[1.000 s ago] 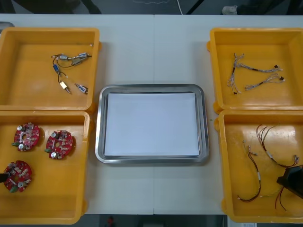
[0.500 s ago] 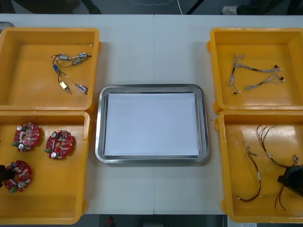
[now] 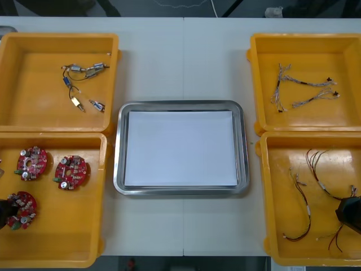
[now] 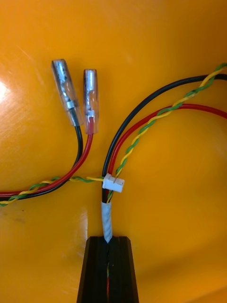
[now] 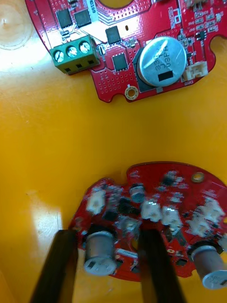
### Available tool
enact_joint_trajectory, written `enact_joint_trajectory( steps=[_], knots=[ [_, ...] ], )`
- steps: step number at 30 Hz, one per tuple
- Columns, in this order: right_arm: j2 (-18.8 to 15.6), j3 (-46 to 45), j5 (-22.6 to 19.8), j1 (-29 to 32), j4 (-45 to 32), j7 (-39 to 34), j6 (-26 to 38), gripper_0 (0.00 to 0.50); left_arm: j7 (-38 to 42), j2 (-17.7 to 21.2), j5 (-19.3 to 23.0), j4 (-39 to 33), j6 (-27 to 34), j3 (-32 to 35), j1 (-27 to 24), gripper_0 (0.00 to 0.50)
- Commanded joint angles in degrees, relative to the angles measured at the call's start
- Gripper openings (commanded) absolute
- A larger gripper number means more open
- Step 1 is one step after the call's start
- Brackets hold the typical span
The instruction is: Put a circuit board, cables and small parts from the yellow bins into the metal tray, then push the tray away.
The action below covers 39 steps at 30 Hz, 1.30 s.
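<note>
Yellow bins [image 3: 56, 237], end effectors [image 5: 105, 236] [image 4: 108, 244] on board [image 5: 161, 208], cable [image 4: 108, 215]

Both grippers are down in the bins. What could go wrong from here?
1. Right gripper is shut on the cable at its white-wrapped end. A twisted strand from it runs along the terminal wires, so a lift may drag those too.
2. Left gripper is open astride a capacitor on the board, not on the board's edge. Closing there may slip or strain that part.
</note>
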Motion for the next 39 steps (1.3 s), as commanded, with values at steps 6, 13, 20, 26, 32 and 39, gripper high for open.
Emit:
enact_joint_trajectory(
  steps=[6, 13, 20, 26, 32, 39],
  knots=[
    [0.15, -7.38, -0.66, -4.86, -4.46, -1.83, 10.62, 0.0, -1.71, 3.58, 0.09, -0.09, -0.51, -0.38, -1.27, 0.0],
    [-1.6, -11.77, -1.71, -9.08, -9.12, -0.95, 21.96, 0.0, -1.01, 4.02, 0.97, -2.55, 3.79, 2.43, -1.62, 0.0],
    [-4.59, -13.09, -2.94, -11.81, -14.57, -0.42, 27.63, 0.0, 0.57, 3.93, 1.67, -7.74, 12.49, 8.23, -1.97, 0.0],
    [-6.35, -13.36, -6.11, -13.48, -18.87, -0.07, 27.63, 0.0, 2.24, 3.93, 2.2, -12.66, 21.64, 12.89, -3.9, 0.0],
    [-9.34, -13.62, -12.26, -13.74, -20.98, 0.37, 27.63, 0.0, 9.62, 3.93, 1.58, -18.02, 29.98, 13.77, -8.74, 0.0],
    [-15.4, -13.44, -20.61, -13.92, -24.32, 1.77, 27.63, 0.0, 20.79, 3.93, 1.05, -24.96, 40.0, 8.23, -19.55, 0.0]
  ],
)
